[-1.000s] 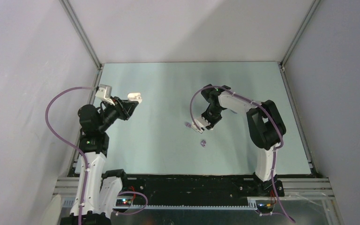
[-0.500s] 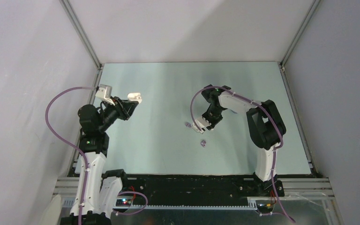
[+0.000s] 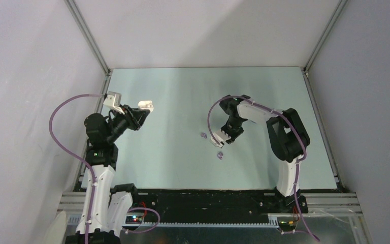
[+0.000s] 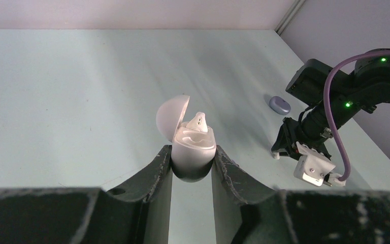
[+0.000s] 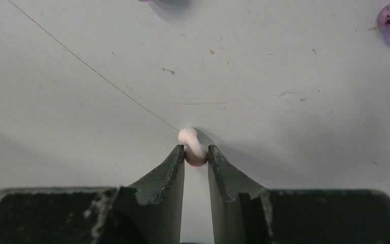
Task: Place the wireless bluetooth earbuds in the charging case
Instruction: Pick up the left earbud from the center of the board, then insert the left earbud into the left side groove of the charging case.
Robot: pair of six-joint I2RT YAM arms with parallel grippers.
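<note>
- Earbud first: the right gripper is narrowed onto a white earbud. The bud's long axis runs up and slightly left in the right wrist view, with its rounded end poking past the tips, low against the table.
- The target lies left of it in the top view. The left gripper clamps the white charging case upright with its lid open, well apart from the right arm.
- One pocket is taken: a second white earbud sits in it. My read is that the other pocket awaits the carried one.
- White earbuds: two.
- Purple: one purple earbud upper left of the right gripper, another purple earbud just below it, both loose.
- Cases: the white one, plus a purple case at right in the left wrist view.
</note>
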